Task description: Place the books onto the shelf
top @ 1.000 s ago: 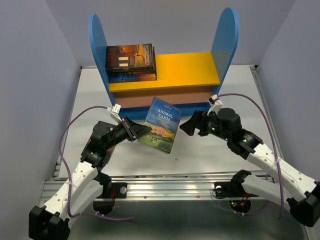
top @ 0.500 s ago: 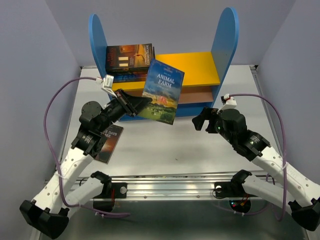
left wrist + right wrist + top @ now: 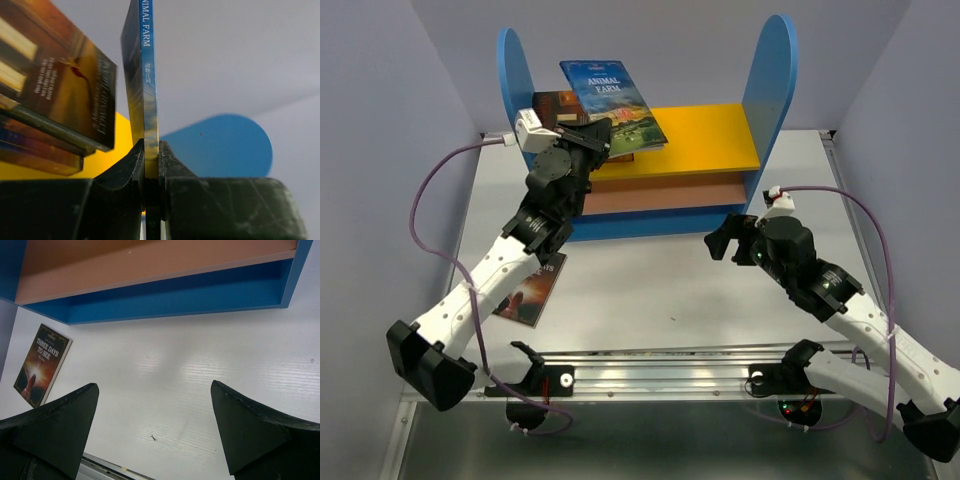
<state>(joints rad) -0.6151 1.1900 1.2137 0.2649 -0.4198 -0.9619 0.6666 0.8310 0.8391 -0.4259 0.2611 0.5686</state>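
Animal Farm (image 3: 613, 93), upper middle of the frame, looks thin, light, probably floppy. The left tool (image 3: 592, 137) pinches it near the spine, and the right tool (image 3: 724, 240) gapes wide, empty.

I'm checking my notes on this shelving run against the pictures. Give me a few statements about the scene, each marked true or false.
1. The left gripper clamps the Animal Farm book. True.
2. The right gripper holds a book. False: its jaws stand open and empty over the table.
3. The Three Days to See book lies flat on the table. True.
4. The yellow top board bears nothing. False: a stack of books lies at its left end.
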